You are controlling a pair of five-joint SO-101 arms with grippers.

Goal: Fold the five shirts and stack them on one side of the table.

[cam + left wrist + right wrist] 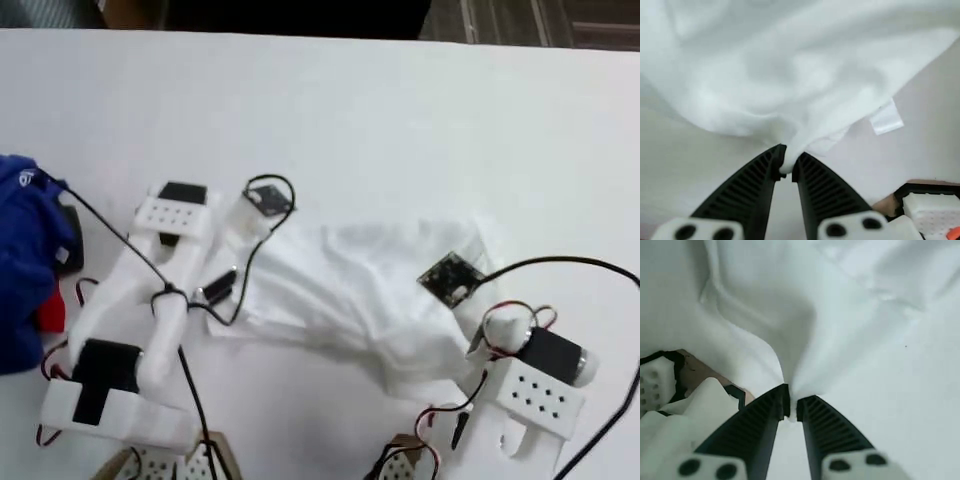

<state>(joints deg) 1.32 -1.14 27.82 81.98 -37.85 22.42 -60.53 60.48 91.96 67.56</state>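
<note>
A white shirt (350,290) lies crumpled in the middle of the white table (380,120), stretched between both arms. My left gripper (788,167) is shut on a pinch of the white shirt (790,90), whose small sewn tag (886,119) hangs free. My right gripper (791,407) is shut on a fold of the white shirt (805,330). In the high view the left arm (150,300) holds the shirt's left edge and the right arm (520,370) its right edge. A blue shirt (25,260) is heaped at the table's left edge.
Black cables (190,300) run along the left arm and another cable (580,265) loops by the right arm. Arm bases (170,462) sit at the near edge. The far half of the table is bare white surface.
</note>
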